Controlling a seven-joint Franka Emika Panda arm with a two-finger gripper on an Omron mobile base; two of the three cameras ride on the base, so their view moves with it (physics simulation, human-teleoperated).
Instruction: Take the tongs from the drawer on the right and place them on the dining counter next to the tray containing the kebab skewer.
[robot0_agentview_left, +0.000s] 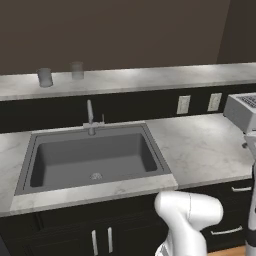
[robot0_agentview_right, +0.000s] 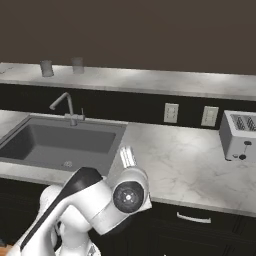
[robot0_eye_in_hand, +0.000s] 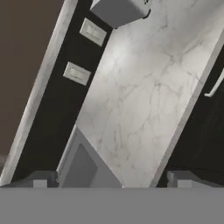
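My gripper (robot0_eye_in_hand: 111, 181) is open, its two fingertips (robot0_eye_in_hand: 39, 179) far apart with nothing between them. It hovers over the marble worktop (robot0_eye_in_hand: 144, 96) right of the sink. The drawer (robot0_agentview_right: 200, 220) below the worktop's front edge is closed, and its short silver handle (robot0_eye_in_hand: 214, 85) lies at the right edge of the hand view. A drawer front (robot0_agentview_left: 241, 189) also appears low on the right in the left base view. The tongs are hidden. The dining counter (robot0_agentview_right: 150, 80) runs along the back as a raised pale top. The tray and kebab skewer are out of view.
A grey sink (robot0_agentview_left: 92, 160) with a faucet (robot0_agentview_left: 90, 117) is set in the worktop at left. A toaster (robot0_agentview_right: 240, 135) stands at right near two wall outlets (robot0_agentview_right: 171, 112). Two grey cups (robot0_agentview_left: 45, 77) stand on the dining counter. My white arm (robot0_agentview_right: 100, 200) rises in front of the cabinets.
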